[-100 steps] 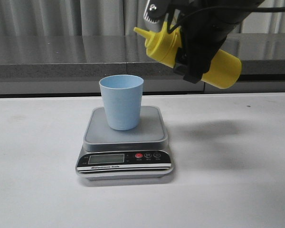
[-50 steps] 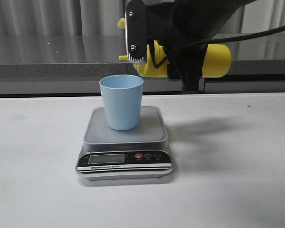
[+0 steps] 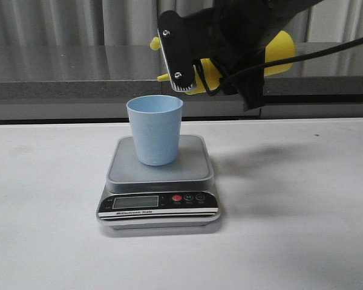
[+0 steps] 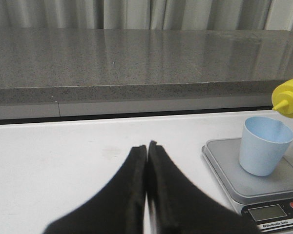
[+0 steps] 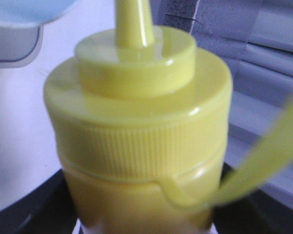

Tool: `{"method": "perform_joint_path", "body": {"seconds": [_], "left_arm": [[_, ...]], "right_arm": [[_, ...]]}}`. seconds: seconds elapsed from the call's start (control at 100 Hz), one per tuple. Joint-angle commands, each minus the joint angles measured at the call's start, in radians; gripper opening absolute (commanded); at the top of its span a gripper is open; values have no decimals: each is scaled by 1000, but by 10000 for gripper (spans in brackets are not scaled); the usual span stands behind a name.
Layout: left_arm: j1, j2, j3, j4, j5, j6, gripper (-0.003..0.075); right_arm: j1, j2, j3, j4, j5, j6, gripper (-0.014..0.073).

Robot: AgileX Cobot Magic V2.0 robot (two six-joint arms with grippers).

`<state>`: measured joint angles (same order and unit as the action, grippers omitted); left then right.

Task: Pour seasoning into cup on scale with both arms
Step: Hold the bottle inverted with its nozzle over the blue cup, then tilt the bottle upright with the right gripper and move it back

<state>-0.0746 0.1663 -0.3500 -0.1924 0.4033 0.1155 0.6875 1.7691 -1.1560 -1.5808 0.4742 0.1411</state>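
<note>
The seasoning bottle (image 3: pixel 277 53) hangs in the air above and to the right of the cup (image 3: pixel 155 129), tipped well over so its base points up and away from the cup while its nozzle end slants down toward the cup's far rim. The nozzle tip sits just above that rim, not touching it. In the left wrist view the yellow cone tip (image 4: pixel 279 105) shows just over the cup's (image 4: pixel 262 152) rim at the edge nearest the bottle. In the right wrist view the ribbed collar of the bottle (image 5: pixel 141 141) fills the frame, with the thin yellow tether (image 5: pixel 263 156) running off to one side.

The right gripper (image 3: pixel 215 57) is clamped around the bottle's body, hiding most of it, with a black plate bearing 2 screws facing the camera.

The cup stands upright on the square platform of the scale (image 3: pixel 160 181), slightly toward its back. No contents can be made out inside it. The scale's display and red button face forward.

The left gripper (image 4: pixel 147 148) is well away from the cup, high over the white table (image 3: pixel 302 229), its 2 fingers pressed together with nothing between them.
</note>
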Motion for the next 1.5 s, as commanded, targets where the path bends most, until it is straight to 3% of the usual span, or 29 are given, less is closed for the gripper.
{"method": "perform_joint_path", "body": {"seconds": [0.0,0.49,0.7,0.93,1.14,1.49], "left_arm": [[3,9,-28,-8,-78,-8,-20],[3,9,-28,-8,-78,-8,-20],[3,9,-28,-8,-78,-8,-20],[3,9,-28,-8,-78,-8,-20],[3,9,-28,-8,-78,-8,-20],[3,9,-28,-8,-78,-8,-20]], "right_arm": [[2,-46,-32,-64,33,-5,202],[2,-46,-32,-64,32,-2,202],[2,-62,-32,-48,24,119,202],[-17,-129,-32,181,7,181,202],[-83,-194,-32,389,-115,181,202],[-253,-286,53,789,-512,180,202]]}}
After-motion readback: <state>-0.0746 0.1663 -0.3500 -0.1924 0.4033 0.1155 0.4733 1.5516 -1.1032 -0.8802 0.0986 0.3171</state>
